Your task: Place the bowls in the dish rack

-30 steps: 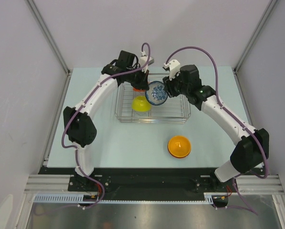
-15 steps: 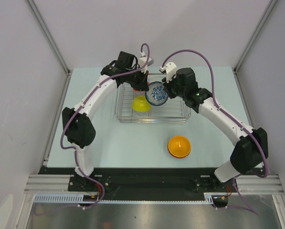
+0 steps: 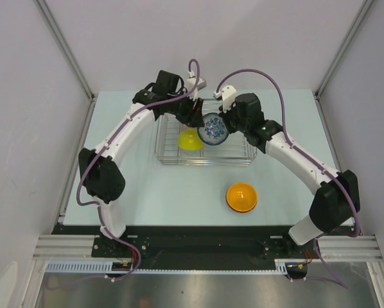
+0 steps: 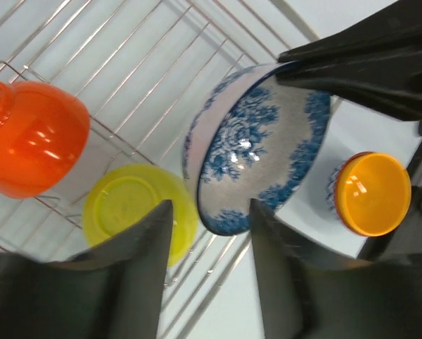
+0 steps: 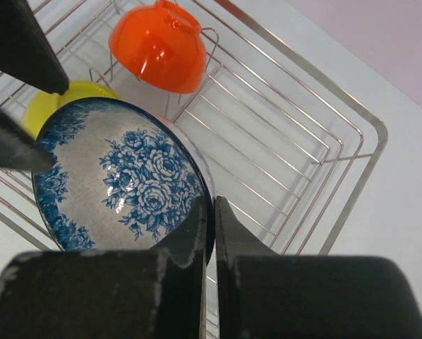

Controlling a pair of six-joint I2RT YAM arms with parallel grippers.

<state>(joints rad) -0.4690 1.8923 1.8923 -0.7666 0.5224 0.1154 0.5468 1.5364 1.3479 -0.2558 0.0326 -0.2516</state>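
A blue-flowered bowl [image 3: 213, 129] stands on edge over the silver wire dish rack [image 3: 238, 156]. My right gripper [image 5: 212, 205] is shut on its rim, one finger inside and one outside. My left gripper [image 4: 211, 206] is open, with its fingers [image 4: 151, 240] on either side of the bowl's [image 4: 260, 141] lower edge and a gap at each side. A yellow bowl [image 3: 190, 139] lies upside down in the rack beside it. A red-orange bowl [image 5: 158, 49] leans on the tines further back. An amber bowl [image 3: 241, 196] sits upright on the table.
The rack's raised wire sides [image 5: 352, 162] enclose the right gripper's working space. Both arms meet over the rack's middle in the top view. Grey walls stand close on the left, back and right of the pale table [image 3: 134, 186].
The left gripper has opened and let go of the blue-flowered bowl. The right gripper has moved in and shut on the bowl's rim.
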